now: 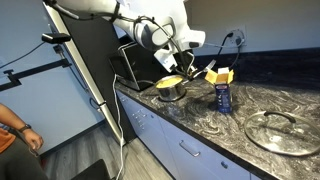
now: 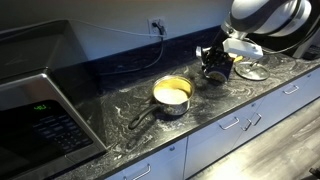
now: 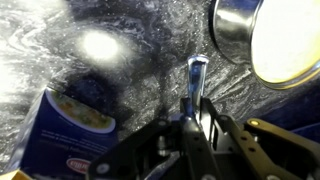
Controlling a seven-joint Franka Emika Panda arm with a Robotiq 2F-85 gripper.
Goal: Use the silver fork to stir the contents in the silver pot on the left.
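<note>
Closest to the wrist camera is the end effector [image 3: 196,128], and its two dark fingers are pinching the silver fork [image 3: 195,82] between them. The fork lies across the fingers, one end sticking out to the side and up. Its far end hangs over bare dark tabletop [image 3: 40,45], not over any vessel. The silver pot [image 3: 262,38] lies beyond that end and off to one side, at the upper right of the wrist view; I can see its shiny wall and its pale yellow contents. On the opposite side, just beside the fingers, there is a blue package [image 3: 62,128].

In an exterior view the end effector [image 2: 214,60] hovers near the package. The pot [image 2: 172,94] stands apart from it on the tabletop, with its long handle pointing away from the arm. I judge that the stirring is not yet begun: the fork must first travel sideways to the pot's opening, then go down into it. The glass lid [image 1: 282,130] is well apart from the pot.
</note>
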